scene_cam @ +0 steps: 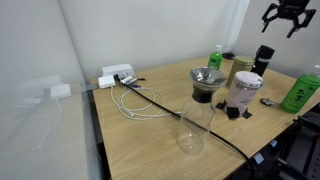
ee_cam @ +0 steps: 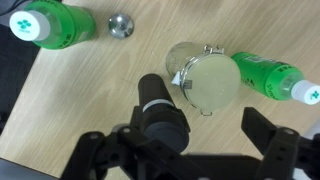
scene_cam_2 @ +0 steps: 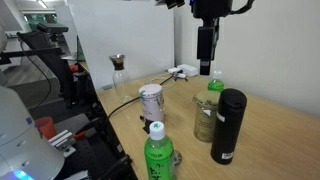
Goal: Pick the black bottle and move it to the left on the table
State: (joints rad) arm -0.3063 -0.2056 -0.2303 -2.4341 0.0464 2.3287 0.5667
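Overhead, entries ran outward from the tool.

1. Gripper [ee_cam: 182, 148]: jaws wide apart, nothing held. It hung high above the table [scene_cam: 140, 140], well clear of every item in both exterior views.
2. Black bottle [ee_cam: 160, 112]: upright on the table, untouched, directly below the gripper. In the wrist view it lay in line with the left finger, not in the gap.
3. Jar [ee_cam: 205, 80]: glass, lidded, just beside the bottle; contact could not be told.
4. Green bottle [ee_cam: 268, 75]: at the jar's other flank.
5. Second green bottle [ee_cam: 50, 25]: well apart, with a small metal knob [ee_cam: 121, 25] near it.
6. Carafe [scene_cam: 195, 115]: far along the table, out of the way.

Step in hand, as judged: pre-grasp alignment over the bottle, descent not yet made.

Next move, as judged: centre the bottle in the gap, then lower straight down. One finger would have to pass on the jar side without nudging the jar. Then close on the bottle's body, lift it clear of its neighbours, and carry it left.
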